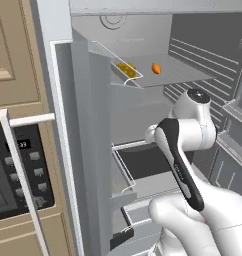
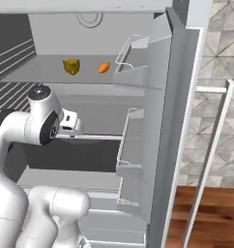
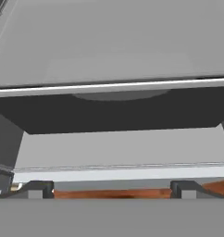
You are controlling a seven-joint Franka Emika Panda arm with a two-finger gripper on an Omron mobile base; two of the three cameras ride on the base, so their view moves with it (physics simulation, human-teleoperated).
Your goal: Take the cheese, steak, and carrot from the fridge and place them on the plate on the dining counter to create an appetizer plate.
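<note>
Reaching into the open fridge [image 1: 93,150], the gripper [image 3: 111,189] sits at mid-shelf height with its 2 fingertips [image 3: 37,189] spread wide and nothing between them. Something reddish-brown lies low between the tips in the hand view; whether that is the steak I cannot tell. On the upper shelf, toward 12 o'clock from the hand, the cheese [image 2: 71,66] and the carrot [image 2: 104,67] rest near each other but apart, carrot at 3 o'clock of the cheese in the right base view. Doing this step well probably means lifting the wrist clear of the shelf lip, then approaching 1 item level and centred before closing, so the neighbour is not nudged away.
</note>
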